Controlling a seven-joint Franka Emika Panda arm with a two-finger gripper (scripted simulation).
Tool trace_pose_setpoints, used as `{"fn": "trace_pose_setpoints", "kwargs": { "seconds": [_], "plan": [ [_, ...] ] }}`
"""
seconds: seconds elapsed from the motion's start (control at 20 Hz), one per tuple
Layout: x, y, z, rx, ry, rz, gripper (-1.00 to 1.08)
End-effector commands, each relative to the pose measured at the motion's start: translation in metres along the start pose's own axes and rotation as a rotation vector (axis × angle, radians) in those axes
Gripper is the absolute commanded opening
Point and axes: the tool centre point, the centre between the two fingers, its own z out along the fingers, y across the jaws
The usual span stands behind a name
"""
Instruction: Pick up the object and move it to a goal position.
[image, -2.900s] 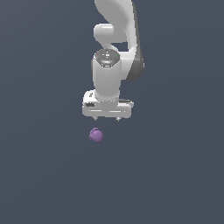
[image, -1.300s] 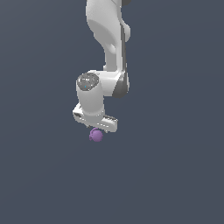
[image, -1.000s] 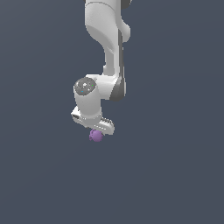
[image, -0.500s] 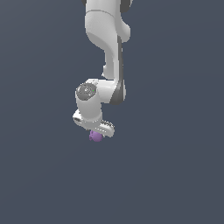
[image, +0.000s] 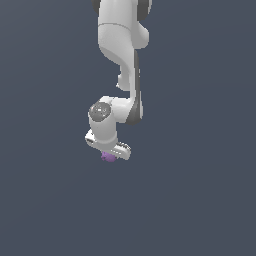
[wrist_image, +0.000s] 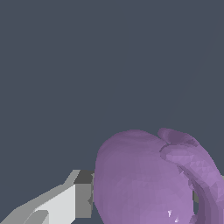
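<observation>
The object (image: 106, 157) is a small purple lump that peeks out under the white gripper (image: 108, 153) in the exterior view, mostly covered by the hand. The wrist view shows the object (wrist_image: 144, 179) very close and large, with its curved stem to one side. It sits between the jaws. One finger's dark pad (wrist_image: 84, 194) presses against its side. The other finger is almost wholly hidden behind the object. The gripper looks shut on the object, which is low, at the level of the ground.
The white arm (image: 120, 55) comes down from the top of the exterior view and bends at the wrist (image: 102, 112). All around is a plain dark grey ground.
The gripper has come down from above and tilted over the object, which now sits between its fingers. The object has stayed in about the same place.
</observation>
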Motion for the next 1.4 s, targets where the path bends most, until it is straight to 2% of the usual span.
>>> {"fn": "trace_pose_setpoints", "kwargs": {
  "seconds": [0.0,0.7,1.0,1.35],
  "plan": [
    [0.000,0.000,0.001,0.000,0.000,0.000,-1.00],
    [0.003,-0.004,-0.007,-0.001,0.016,0.016,-1.00],
    [0.009,-0.013,-0.027,-0.004,0.062,0.062,-1.00],
    [0.020,-0.030,-0.066,-0.010,0.148,0.148,-1.00]
  ]
}}
